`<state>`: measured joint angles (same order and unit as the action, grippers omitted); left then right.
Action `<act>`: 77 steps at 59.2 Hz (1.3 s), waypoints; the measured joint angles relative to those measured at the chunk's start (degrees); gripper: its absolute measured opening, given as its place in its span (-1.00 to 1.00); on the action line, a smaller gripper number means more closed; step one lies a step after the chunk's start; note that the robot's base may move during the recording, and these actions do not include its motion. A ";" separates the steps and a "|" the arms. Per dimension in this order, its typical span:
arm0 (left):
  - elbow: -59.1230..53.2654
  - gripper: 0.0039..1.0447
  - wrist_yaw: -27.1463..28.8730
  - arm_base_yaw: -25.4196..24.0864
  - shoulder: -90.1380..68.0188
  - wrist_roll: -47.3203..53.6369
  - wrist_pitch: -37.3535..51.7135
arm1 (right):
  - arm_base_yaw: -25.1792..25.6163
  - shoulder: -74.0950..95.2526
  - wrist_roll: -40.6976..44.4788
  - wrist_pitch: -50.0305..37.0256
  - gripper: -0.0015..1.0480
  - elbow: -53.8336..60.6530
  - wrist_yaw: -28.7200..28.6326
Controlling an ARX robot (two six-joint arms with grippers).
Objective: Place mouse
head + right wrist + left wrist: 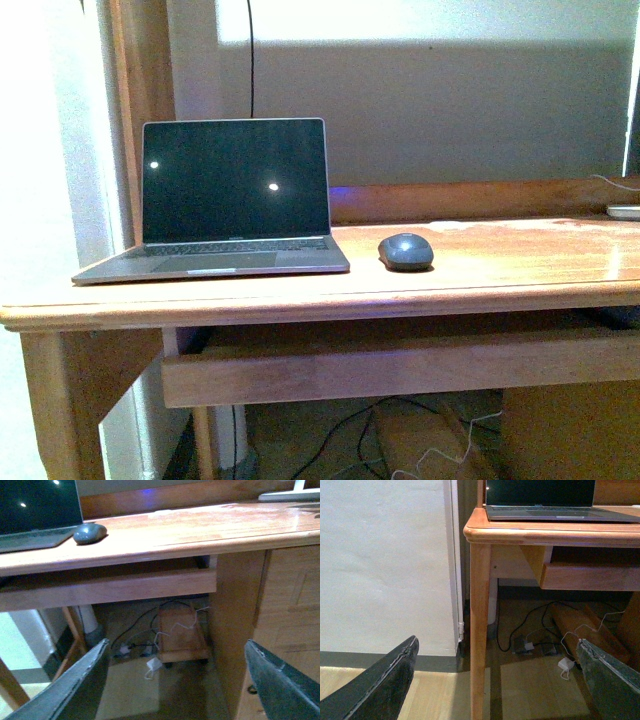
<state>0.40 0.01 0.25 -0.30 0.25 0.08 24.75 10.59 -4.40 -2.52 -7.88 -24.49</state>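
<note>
The dark grey mouse lies on the wooden desk, just right of the open laptop; the right wrist view also catches the mouse beside the laptop's corner. Neither arm shows in the front view. My left gripper hangs open below desk height, facing the desk's left leg, with nothing between its fingers. My right gripper is open too, low in front of the desk, well below and away from the mouse.
A pull-out shelf runs under the desktop. Cables and a white adapter lie on the floor by a small wooden stand. A drawer cabinet closes the desk's right side. A white wall stands left of the desk.
</note>
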 joint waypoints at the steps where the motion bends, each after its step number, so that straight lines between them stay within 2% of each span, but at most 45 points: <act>1: 0.00 0.86 0.00 0.00 0.00 0.00 0.00 | -0.68 -0.57 0.83 0.02 0.42 0.74 1.18; 8: 0.00 0.86 -0.02 0.00 0.00 0.00 0.00 | -5.25 -2.97 2.75 0.74 0.06 2.84 6.01; 9: 0.00 0.86 0.00 0.00 0.00 0.00 0.00 | -6.88 -3.69 3.02 1.03 -0.07 3.02 7.52; 17: 0.00 0.86 -0.02 0.00 0.00 0.00 0.00 | -12.13 -5.81 3.85 1.66 -0.56 3.78 12.44; 25: 0.00 0.86 0.00 0.00 0.00 0.00 0.00 | -15.87 -7.02 4.26 2.14 -0.95 4.72 16.41; 28: 0.00 0.86 0.00 0.00 0.00 0.00 0.00 | -19.85 -7.56 4.15 2.60 -0.95 4.87 21.79; 34: 0.00 0.86 -0.04 0.00 0.00 0.02 0.00 | -24.13 -8.63 4.22 2.60 -0.95 5.66 23.63; 55: 0.00 0.86 0.00 0.00 0.00 0.00 0.00 | -24.50 -10.27 4.22 2.62 -0.95 6.97 24.28; 60: 0.00 0.86 0.00 0.00 0.00 0.00 0.00 | -24.50 -10.27 4.26 2.62 -0.72 6.97 24.30; 64: 0.00 0.86 0.00 0.00 0.00 0.00 0.00 | -24.52 -10.27 4.26 2.62 -0.39 6.97 24.28; 77: 0.00 0.86 0.00 0.00 0.00 0.00 0.00 | -24.52 -10.27 4.26 2.62 0.43 6.97 24.28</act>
<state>0.40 0.01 0.25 -0.30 0.25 0.08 0.23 0.32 -0.14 0.10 -0.91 -0.21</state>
